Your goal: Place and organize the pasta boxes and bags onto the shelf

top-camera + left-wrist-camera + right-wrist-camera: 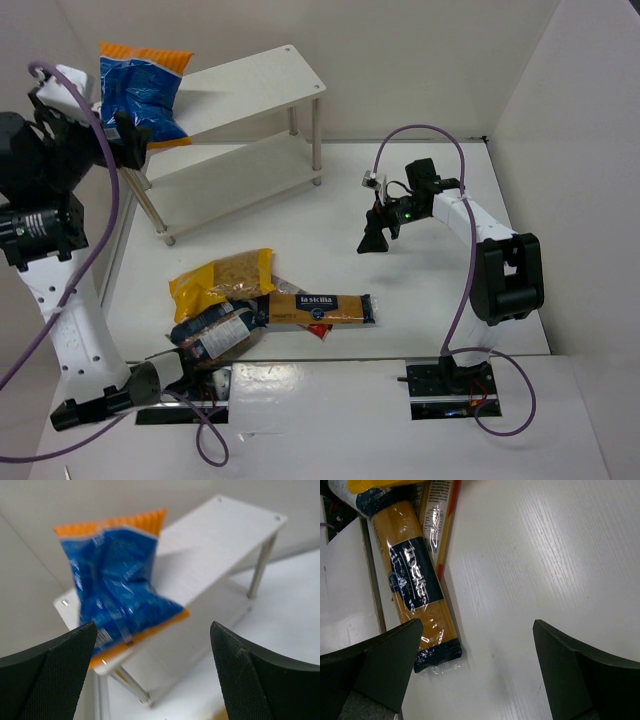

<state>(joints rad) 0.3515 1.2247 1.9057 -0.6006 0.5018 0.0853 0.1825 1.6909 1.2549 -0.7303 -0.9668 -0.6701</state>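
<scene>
The blue bag with orange ends (140,92) stands on the left end of the white shelf's top board (262,82); it also shows in the left wrist view (116,587). My left gripper (130,142) is open and empty, just in front of that bag (152,675). The long yellow-orange pasta box (320,309) lies on the table near the front edge, seen too in the right wrist view (415,587). The yellow bag (222,281) and the dark bag (212,335) lie left of it. My right gripper (374,238) is open and empty above the table, right of the box (477,675).
The shelf's lower board (235,172) shows between thin metal legs (316,145). White walls enclose the table at the back and right. A second narrow package (437,522) lies beside the box in the right wrist view.
</scene>
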